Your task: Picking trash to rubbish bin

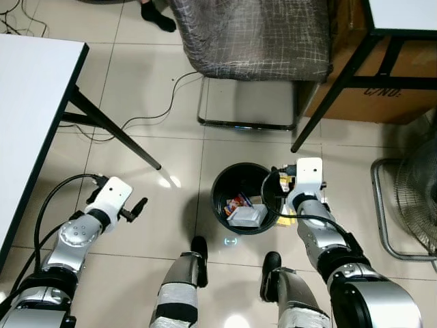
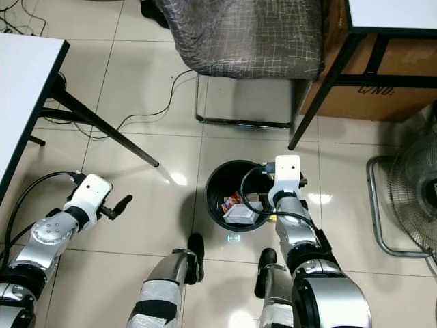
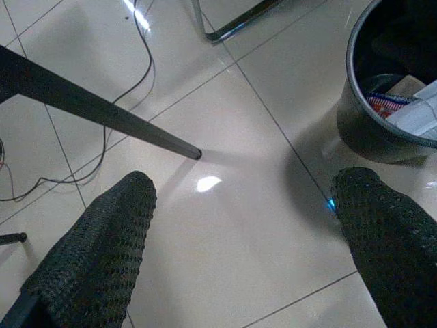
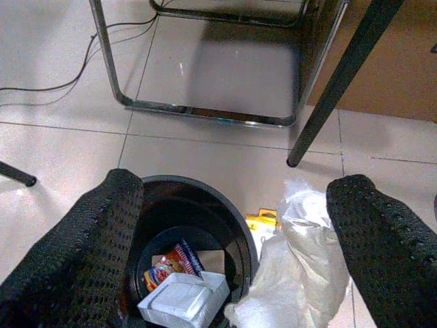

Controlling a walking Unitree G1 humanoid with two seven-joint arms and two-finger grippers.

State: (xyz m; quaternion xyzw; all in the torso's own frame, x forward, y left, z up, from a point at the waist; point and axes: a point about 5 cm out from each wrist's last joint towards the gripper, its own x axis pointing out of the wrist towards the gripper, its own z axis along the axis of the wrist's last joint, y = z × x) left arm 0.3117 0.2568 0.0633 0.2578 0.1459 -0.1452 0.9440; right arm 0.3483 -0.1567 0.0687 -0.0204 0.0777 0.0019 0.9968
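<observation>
A round black rubbish bin [image 1: 214,198] stands on the tiled floor just ahead of my feet. Inside lie a white box [image 1: 247,215] and a colourful wrapper [image 1: 237,202]. My right gripper [image 1: 281,183] hovers over the bin's right rim and is open. In the right wrist view a crumpled white bag [image 4: 300,266] and a small yellow item [image 4: 263,222] sit at the bin's rim [image 4: 171,181], below the spread fingers [image 4: 102,232] and not gripped. Left of the bin, my left gripper [image 1: 138,205] hangs open over bare floor with nothing between its fingers [image 3: 102,253].
A chair with a grey plaid cover [image 1: 252,34] and chrome frame [image 1: 246,125] stands behind the bin. A white table [image 1: 27,102] with a slanted black leg [image 1: 116,133] is at left. Cables [image 1: 150,113] trail on the floor. A cardboard box [image 1: 382,89] and fan [image 1: 416,198] are at right.
</observation>
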